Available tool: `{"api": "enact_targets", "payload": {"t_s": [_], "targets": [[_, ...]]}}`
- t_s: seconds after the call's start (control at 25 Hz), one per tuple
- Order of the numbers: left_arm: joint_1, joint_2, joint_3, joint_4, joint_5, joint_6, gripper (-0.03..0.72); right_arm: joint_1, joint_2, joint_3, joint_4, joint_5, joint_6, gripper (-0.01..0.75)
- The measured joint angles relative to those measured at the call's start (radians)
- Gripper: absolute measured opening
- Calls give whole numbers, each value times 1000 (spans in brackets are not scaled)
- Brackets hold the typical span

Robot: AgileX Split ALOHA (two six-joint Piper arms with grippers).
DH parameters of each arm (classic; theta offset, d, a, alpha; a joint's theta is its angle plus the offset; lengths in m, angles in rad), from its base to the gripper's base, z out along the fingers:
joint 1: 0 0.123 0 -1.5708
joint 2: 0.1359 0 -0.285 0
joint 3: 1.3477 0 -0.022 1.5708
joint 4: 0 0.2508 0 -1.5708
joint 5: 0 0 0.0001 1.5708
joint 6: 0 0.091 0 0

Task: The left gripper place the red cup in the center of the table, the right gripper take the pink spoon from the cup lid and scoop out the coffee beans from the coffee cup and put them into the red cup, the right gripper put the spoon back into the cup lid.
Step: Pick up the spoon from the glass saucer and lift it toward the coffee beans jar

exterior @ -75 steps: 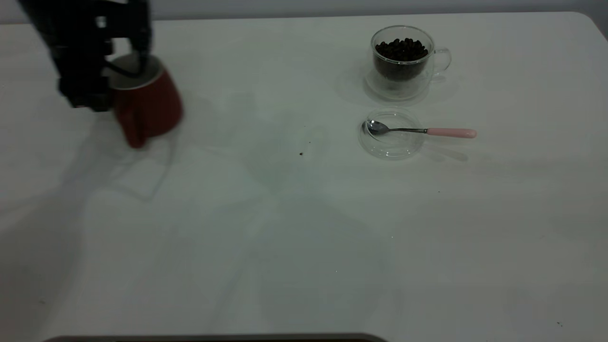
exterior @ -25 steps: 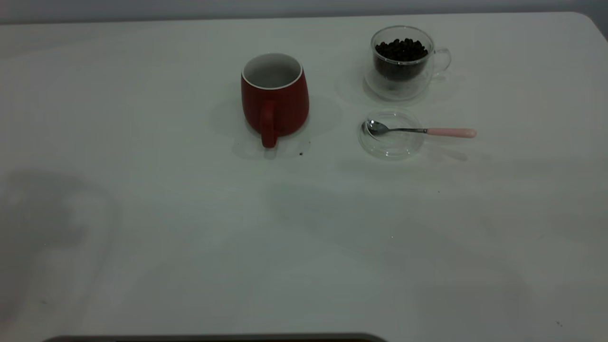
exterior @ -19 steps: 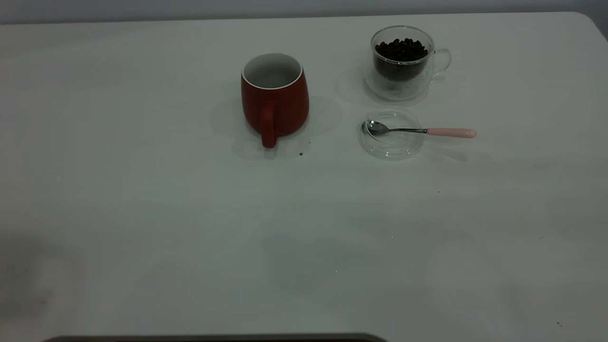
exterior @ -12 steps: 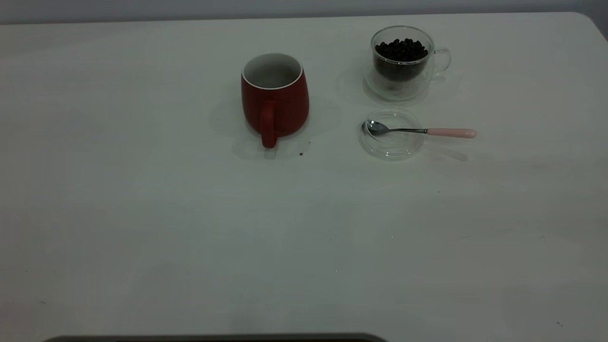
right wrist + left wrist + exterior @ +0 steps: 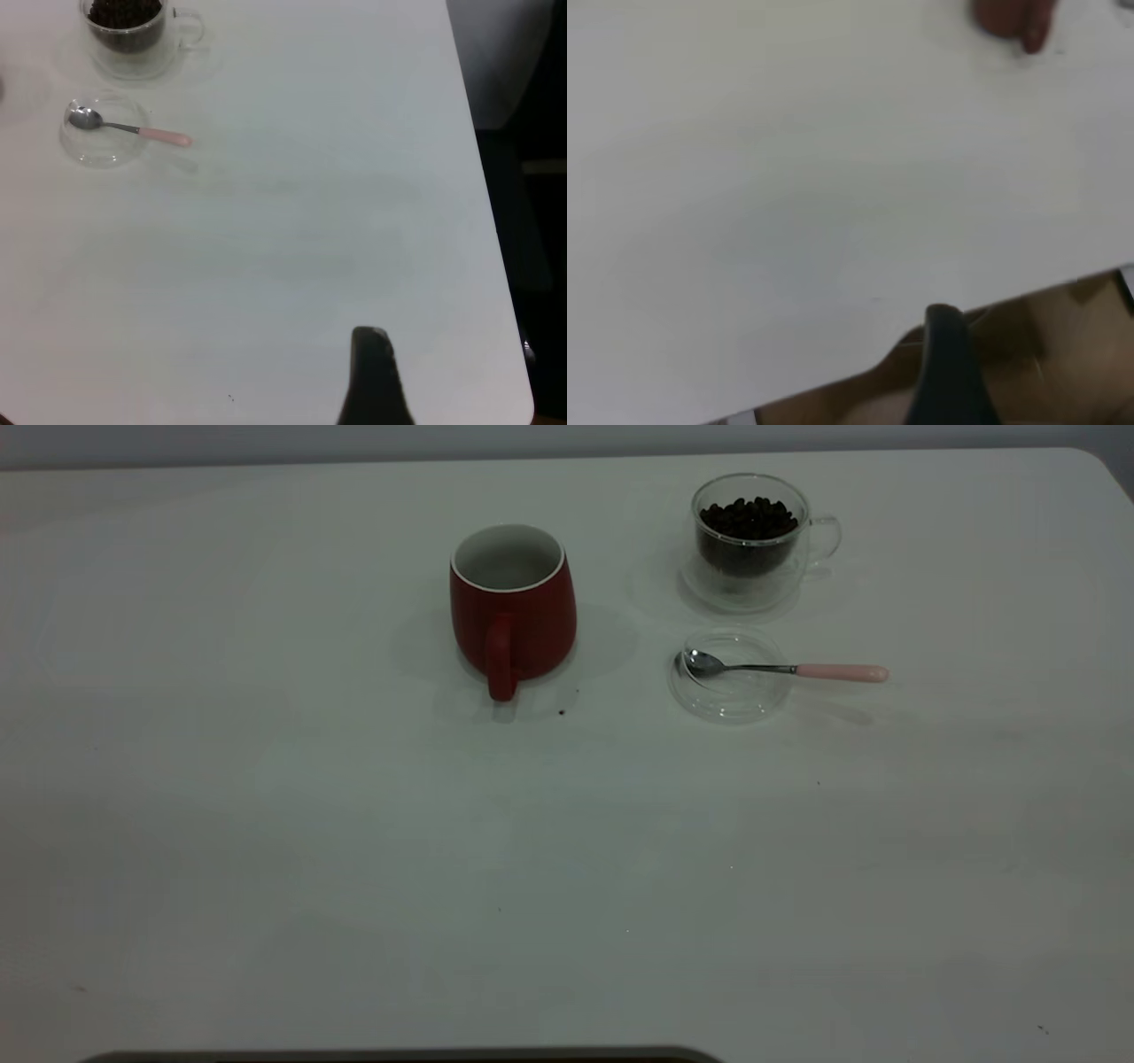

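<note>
The red cup (image 5: 512,607) stands upright on the table (image 5: 532,850) near its middle, handle toward the front. Nothing holds it. To its right stands the coffee cup (image 5: 751,540) with the coffee beans (image 5: 749,516) in it. In front of that lies the cup lid (image 5: 731,682), with the pink spoon (image 5: 788,670) resting in it, handle pointing right. Neither arm shows in the exterior view. My left gripper (image 5: 943,314) hangs over the table's edge, far from the red cup (image 5: 1014,18). My right gripper (image 5: 370,336) is over bare table, far from the spoon (image 5: 133,130) and lid (image 5: 102,142).
A small dark speck (image 5: 562,712) lies just in front of the red cup. The table's rounded right corner (image 5: 523,398) is close to my right gripper, with dark floor beyond it.
Three seconds ago my left gripper held the red cup at the far left. The cup now stands free near the middle and the left arm has left the exterior view; its shadow has faded.
</note>
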Motion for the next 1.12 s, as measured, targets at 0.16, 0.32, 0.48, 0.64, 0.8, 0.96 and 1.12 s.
{"api": "enact_targets", "payload": {"t_s": [0.16,0.32,0.48,0.64,0.8,0.96,1.12], "targets": [[0,-29,69,-24,-5,42,588,0,0,0,0,0,0,575],[0,-30,126,-26,-11,47,588,0,0,0,0,0,0,575],[0,-30,143,-26,-32,52,588,0,0,0,0,0,0,575],[0,-30,143,-26,-36,51,588,0,0,0,0,0,0,575],[0,-34,143,-26,-38,51,588,0,0,0,0,0,0,575],[45,-89,143,-27,-38,51,588,0,0,0,0,0,0,575],[126,-145,143,-27,-38,51,588,0,0,0,0,0,0,575]]}}
